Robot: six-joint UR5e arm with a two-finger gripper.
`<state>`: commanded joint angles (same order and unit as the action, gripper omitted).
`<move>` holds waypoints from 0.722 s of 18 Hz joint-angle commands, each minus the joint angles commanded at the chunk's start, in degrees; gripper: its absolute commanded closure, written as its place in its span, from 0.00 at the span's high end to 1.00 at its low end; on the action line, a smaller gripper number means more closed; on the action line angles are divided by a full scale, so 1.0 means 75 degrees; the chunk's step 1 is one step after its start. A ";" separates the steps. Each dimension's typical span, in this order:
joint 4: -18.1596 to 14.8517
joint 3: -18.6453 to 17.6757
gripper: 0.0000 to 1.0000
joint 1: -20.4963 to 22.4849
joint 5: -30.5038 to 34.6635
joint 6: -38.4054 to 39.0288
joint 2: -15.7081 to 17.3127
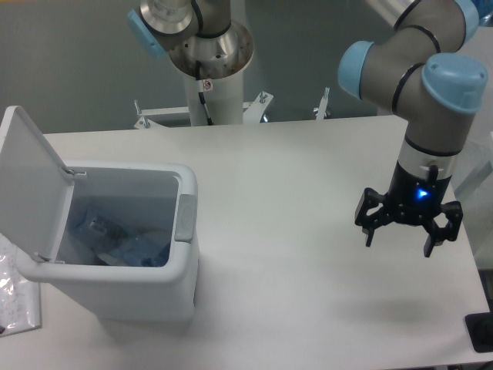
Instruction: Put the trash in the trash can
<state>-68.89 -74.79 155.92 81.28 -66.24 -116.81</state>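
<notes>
The light-grey trash can (183,254) stands at the table's left with its lid (31,181) swung up and open. Inside it lies the trash (127,245): clear crumpled plastic with blue parts, low in the bin. My gripper (399,243) hangs open and empty over the right side of the table, well away from the can, fingers pointing down.
A clear plastic bag (15,293) lies at the far left edge beside the can. The arm's white base column (212,73) stands behind the table. A dark object (481,331) shows at the lower right corner.
</notes>
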 joint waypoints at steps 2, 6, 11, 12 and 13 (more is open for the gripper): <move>-0.0352 0.0012 1.00 0.0000 0.0201 -0.0471 0.0023; -0.0400 -0.0012 1.00 0.0000 0.0295 -0.0543 0.0035; -0.0506 -0.0023 1.00 -0.0164 0.0904 -0.0753 0.0000; -0.0494 -0.0023 1.00 -0.0164 0.0916 -0.0766 0.0000; -0.0494 -0.0023 1.00 -0.0164 0.0916 -0.0766 -0.0012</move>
